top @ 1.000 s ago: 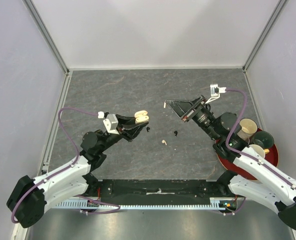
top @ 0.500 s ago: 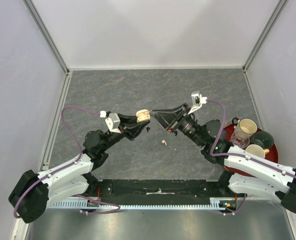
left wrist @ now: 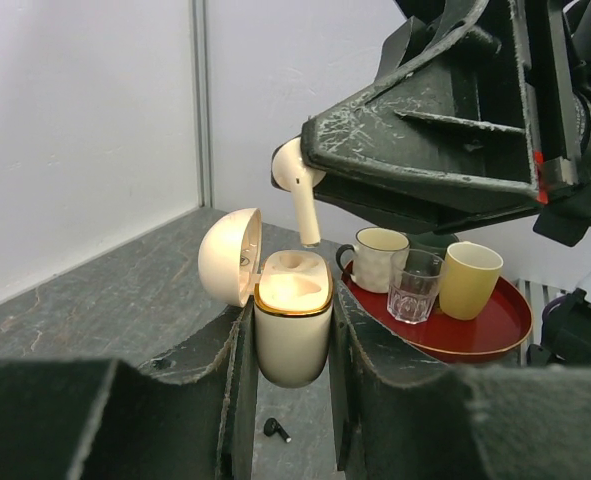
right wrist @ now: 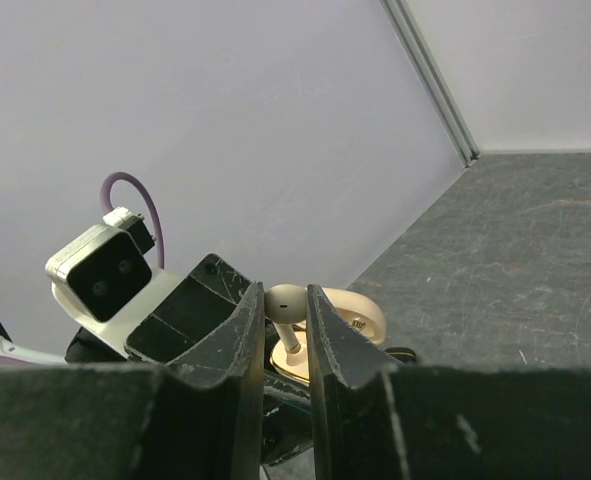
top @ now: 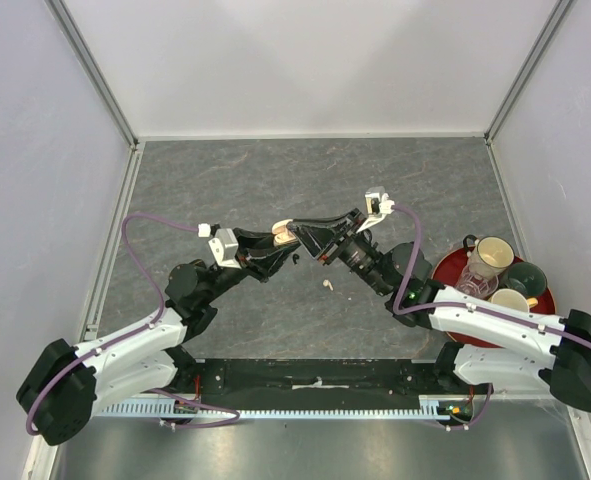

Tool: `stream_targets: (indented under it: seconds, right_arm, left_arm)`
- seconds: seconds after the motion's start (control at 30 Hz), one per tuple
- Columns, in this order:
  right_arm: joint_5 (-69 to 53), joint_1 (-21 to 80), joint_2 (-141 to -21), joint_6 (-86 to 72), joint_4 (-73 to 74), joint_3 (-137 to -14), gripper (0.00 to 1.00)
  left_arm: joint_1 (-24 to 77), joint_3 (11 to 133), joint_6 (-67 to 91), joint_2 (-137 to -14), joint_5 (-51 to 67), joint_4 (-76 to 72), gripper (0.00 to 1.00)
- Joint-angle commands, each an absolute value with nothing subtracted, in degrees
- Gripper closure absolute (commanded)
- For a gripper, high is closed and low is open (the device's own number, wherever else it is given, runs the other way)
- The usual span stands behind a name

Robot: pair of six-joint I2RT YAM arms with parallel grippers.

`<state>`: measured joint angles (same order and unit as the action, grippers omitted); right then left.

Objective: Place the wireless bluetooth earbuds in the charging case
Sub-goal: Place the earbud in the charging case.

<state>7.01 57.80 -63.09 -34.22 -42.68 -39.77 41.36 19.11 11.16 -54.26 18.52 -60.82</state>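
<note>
My left gripper (top: 280,239) is shut on a cream-white charging case (left wrist: 293,325) with a gold rim. It holds the case upright above the table with the lid (left wrist: 229,255) open to the back. My right gripper (right wrist: 285,312) is shut on the head of a cream-white earbud (right wrist: 284,302). The earbud's stem (left wrist: 306,215) points down just above the case's far socket. A second cream-white earbud (top: 327,285) lies on the table. A black earbud (left wrist: 275,429) lies on the table under the case. The other black earbud is hidden.
A red tray (top: 445,274) stands at the right with a cream mug (top: 491,254), a dark green cup (top: 526,279), a glass (top: 469,284) and a yellow cup (top: 511,300). White walls enclose the grey table.
My right gripper has swung left with the cream-white earbud, from well right of the case to just above it. My left gripper has barely moved with the case.
</note>
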Motion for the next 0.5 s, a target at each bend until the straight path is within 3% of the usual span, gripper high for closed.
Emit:
stream_targets:
  seconds: [0.0,0.47]
  right_arm:
    - [9.14,58.53,-63.54,-32.61,-47.29,-39.03,0.98]
    - [11.07,60.2,-64.95,-32.17,-49.39,-38.41,0.99]
  left_arm:
    - [41.84,20.74,9.49,-53.96,18.28,-65.48,0.98]
    - [42.8,21.71,9.32,-55.46,16.0,-66.44,0.98]
